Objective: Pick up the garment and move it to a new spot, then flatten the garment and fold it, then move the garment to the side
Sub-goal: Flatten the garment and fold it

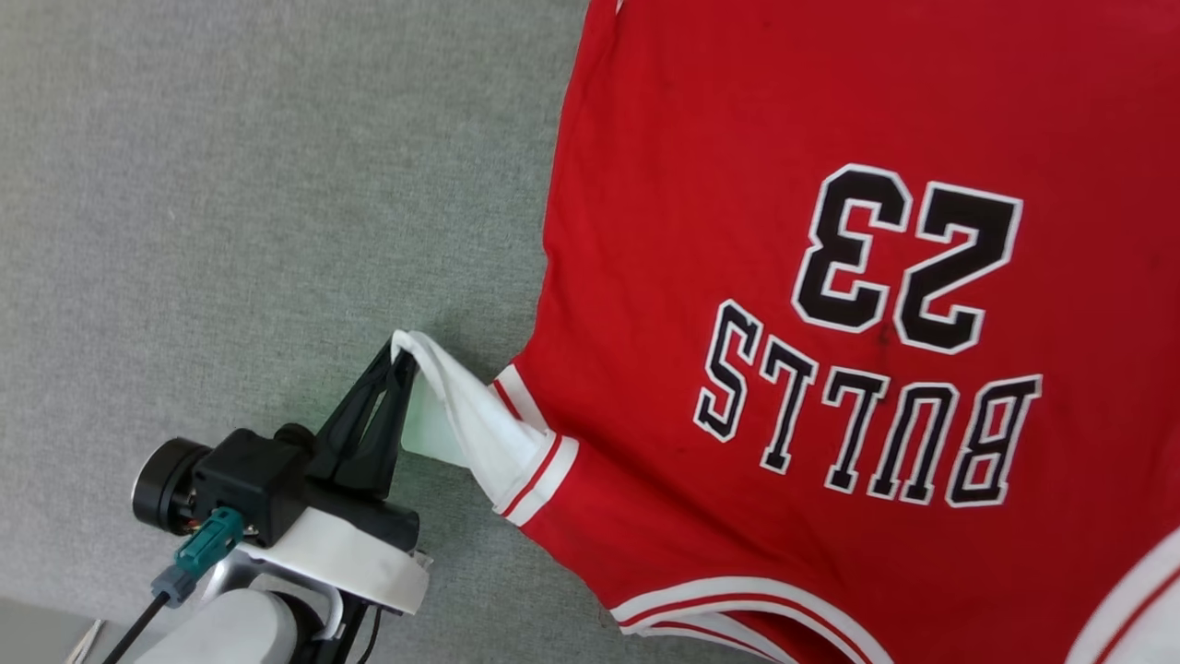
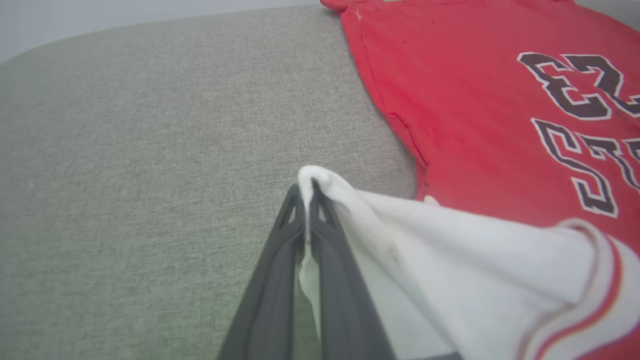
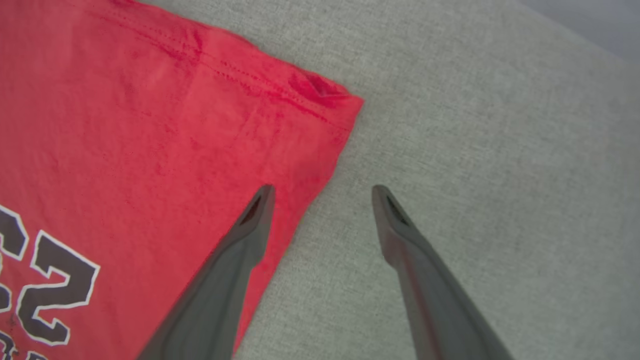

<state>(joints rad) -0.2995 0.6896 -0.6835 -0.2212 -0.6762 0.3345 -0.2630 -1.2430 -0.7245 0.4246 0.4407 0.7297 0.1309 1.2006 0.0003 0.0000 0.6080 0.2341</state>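
Writing: your shirt (image 1: 737,138) reads "BULLS" (image 1: 867,429) with "23" (image 1: 908,258) beyond it. The letters are black, edged white, and upside down from the head view.
Shirt: it lies lettering-up and mostly flat on the grey cloth desk (image 1: 230,184). The red body spreads out to the right of your left arm.
Left: your left hand (image 1: 398,355) has its fingers pinched tight on the tip of the white sleeve (image 1: 470,415). The sleeve rises off the desk in a peak from the striped red-and-white trim.
Right: your right hand (image 3: 322,189) has its fingers spread wide with nothing between them. One finger sits over the shirt's red side edge near a hem corner, the other over bare desk. Touching or not, you can't tell.
Around: a black wrist camera (image 1: 230,480) with a teal plug (image 1: 207,539) sits behind the left hand.
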